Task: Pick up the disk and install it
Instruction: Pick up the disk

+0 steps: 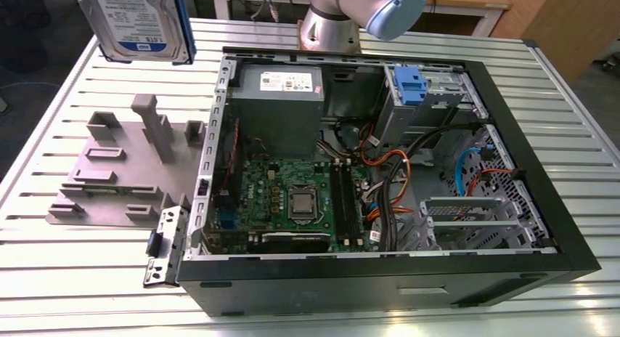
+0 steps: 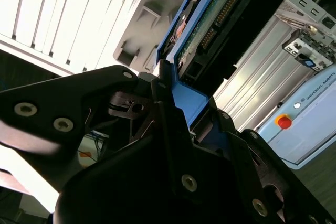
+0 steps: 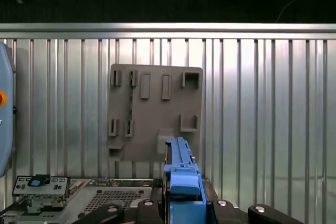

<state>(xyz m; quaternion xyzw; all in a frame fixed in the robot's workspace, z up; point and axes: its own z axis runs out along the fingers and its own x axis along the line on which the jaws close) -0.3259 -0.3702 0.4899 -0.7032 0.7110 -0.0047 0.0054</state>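
Note:
The disk [image 1: 141,21], a silver hard drive with a white-and-blue label and blue side rails, hangs upright in the air at the exterior view's upper left, above the slatted table and to the left of the open computer case [image 1: 542,206]. In both wrist views my gripper [image 2: 173,108] [image 3: 184,203] is shut on the disk, its black fingers [image 2: 131,103] clamping the blue rail. The second wrist view shows the disk's [image 2: 205,14] green circuit-board side, and in the first wrist view the disk [image 3: 182,174] is seen edge-on. The upright silver drive cage with its blue latch [image 1: 412,86] stands at the case's far right corner.
A grey fixture plate [image 1: 126,170] [image 3: 152,114] with upright holders lies on the slatted metal table [image 1: 97,279], directly below the disk. Inside the case are a motherboard [image 1: 290,195], a grey power supply box [image 1: 281,97] and loose cables [image 1: 388,170]. The arm's base [image 1: 335,25] stands behind the case.

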